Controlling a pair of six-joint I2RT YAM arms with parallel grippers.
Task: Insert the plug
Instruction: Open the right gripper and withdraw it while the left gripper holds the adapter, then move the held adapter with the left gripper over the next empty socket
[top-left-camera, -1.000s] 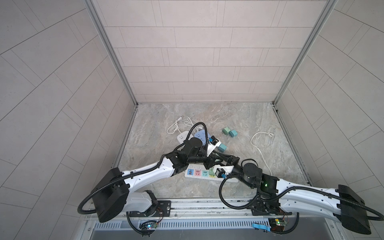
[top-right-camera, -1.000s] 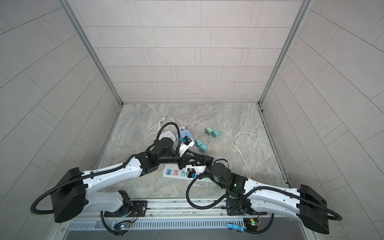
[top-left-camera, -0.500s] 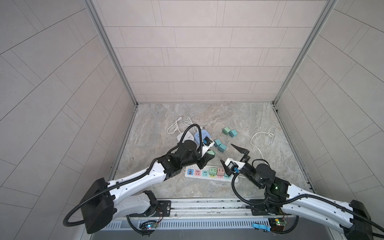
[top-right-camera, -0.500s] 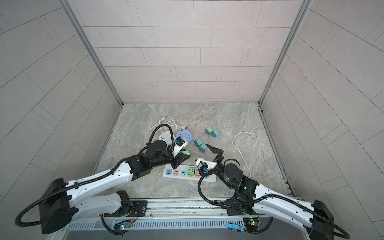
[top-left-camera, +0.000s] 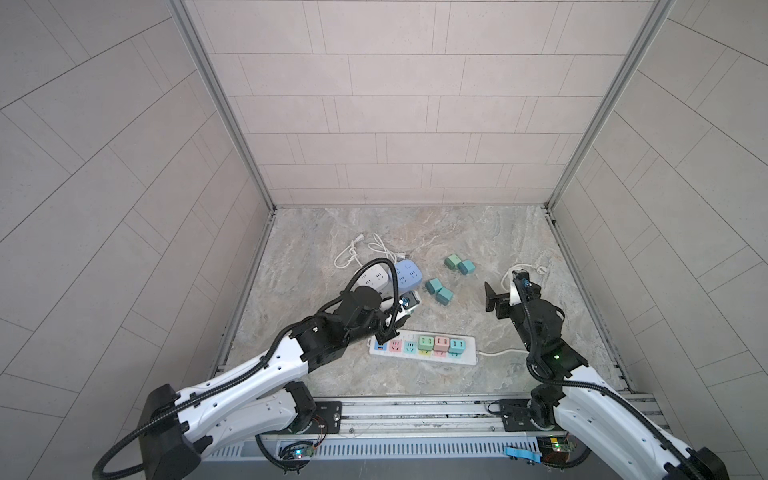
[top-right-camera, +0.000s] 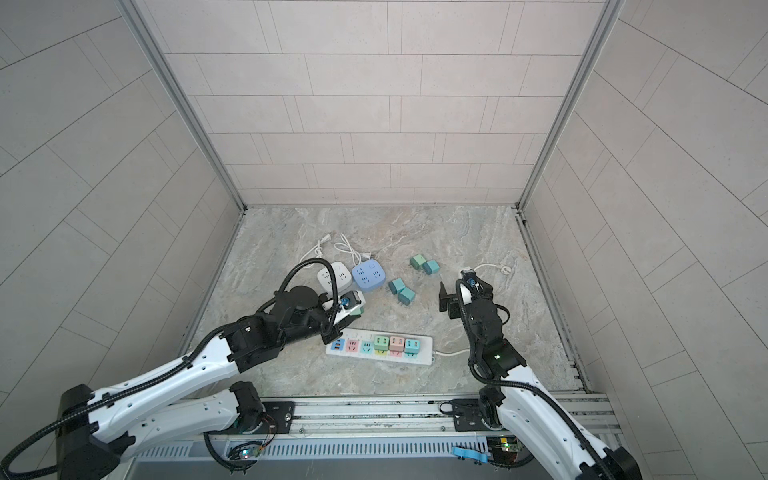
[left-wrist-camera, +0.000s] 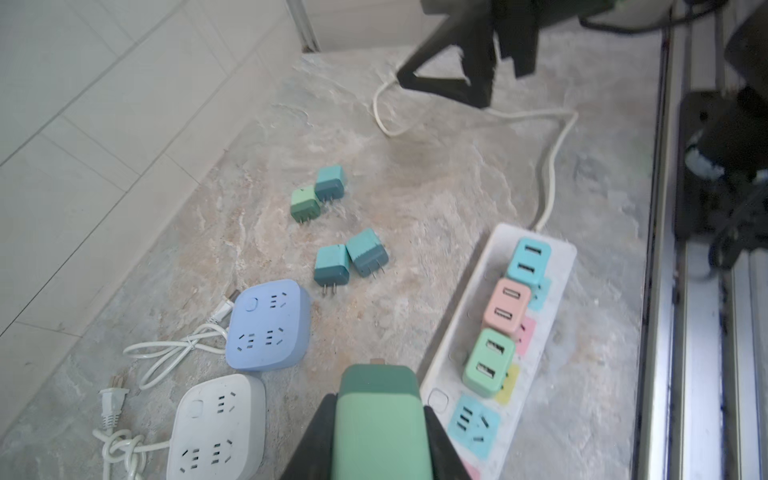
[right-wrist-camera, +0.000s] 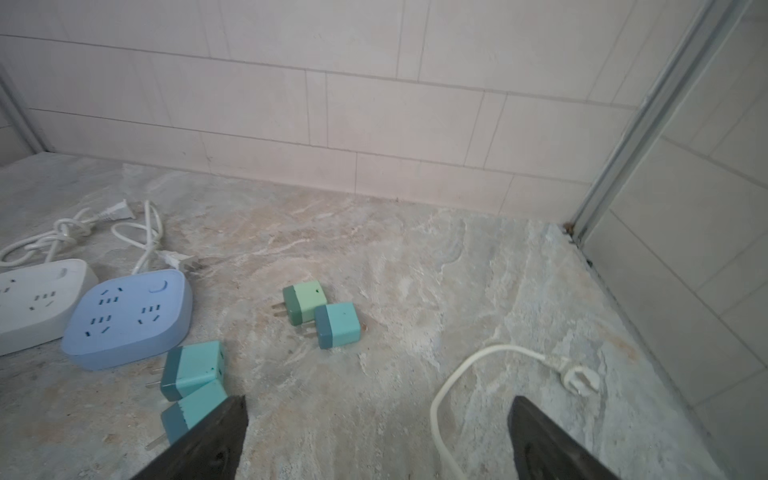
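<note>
My left gripper (left-wrist-camera: 378, 404) is shut on a green plug (left-wrist-camera: 376, 419), whose prongs point away from the wrist camera. In both top views this gripper (top-left-camera: 404, 308) (top-right-camera: 352, 305) hovers just behind the left end of the white power strip (top-left-camera: 469, 356) (top-right-camera: 424, 353) (left-wrist-camera: 552, 299). A green, a pink and a blue plug sit in the strip; its blue socket (left-wrist-camera: 473, 422) lies beside the held plug. My right gripper (top-left-camera: 498, 293) (top-right-camera: 455, 294) (right-wrist-camera: 378, 405) is open and empty, right of the strip and above the floor.
Several loose teal plugs (top-left-camera: 438, 291) (top-left-camera: 459, 264) (right-wrist-camera: 320, 313) lie on the marble floor behind the strip. A blue square socket (top-left-camera: 408, 276) and a white one (top-left-camera: 373, 277) with coiled cords sit at the back left. The strip's white cord (top-left-camera: 498, 353) (right-wrist-camera: 465, 370) runs right.
My right gripper has opened wide and drawn back from the power strip to the right. The left gripper has moved to the left just behind the strip, still holding the green plug.
</note>
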